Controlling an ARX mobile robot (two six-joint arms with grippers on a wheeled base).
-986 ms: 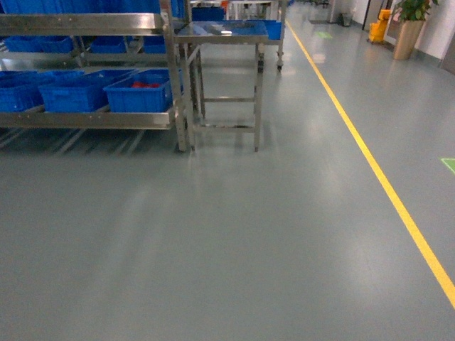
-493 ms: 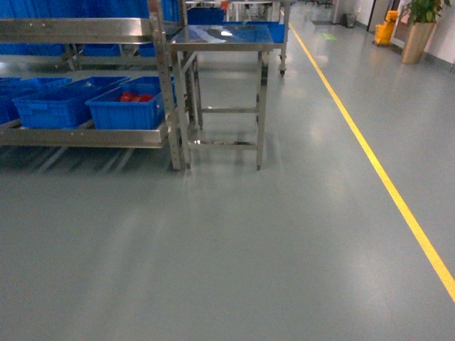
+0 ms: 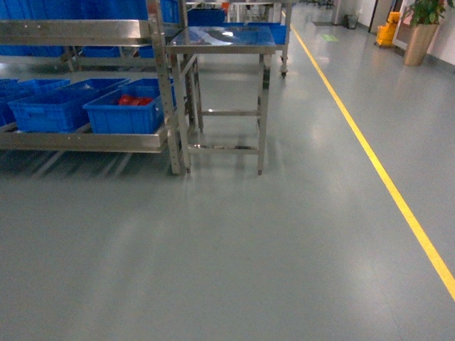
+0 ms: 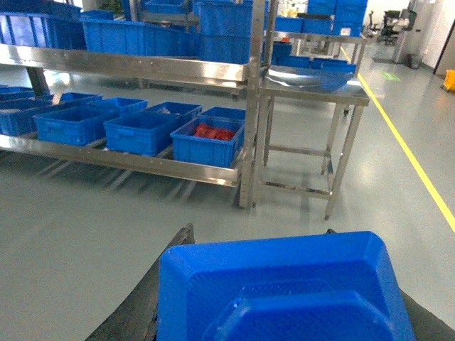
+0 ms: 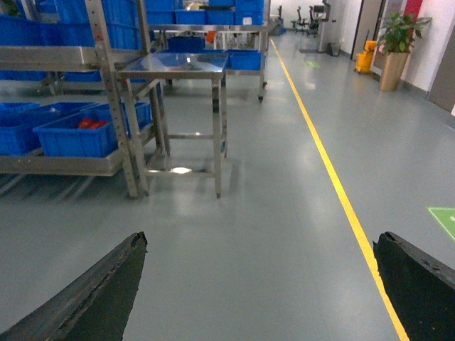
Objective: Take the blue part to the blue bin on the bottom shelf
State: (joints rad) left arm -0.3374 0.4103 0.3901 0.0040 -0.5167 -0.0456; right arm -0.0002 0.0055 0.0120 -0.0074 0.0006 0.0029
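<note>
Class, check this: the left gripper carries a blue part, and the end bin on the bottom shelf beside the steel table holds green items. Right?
Not quite. The items in that end bin are red, not green, as the left wrist view shows. The left gripper does carry the blue part.

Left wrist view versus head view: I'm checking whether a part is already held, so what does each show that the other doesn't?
Only the left wrist view shows a blue part between the left claw's fingers. Only the head view shows the planter. Both show the bottom shelf, its bin of red parts and the steel table.
</note>
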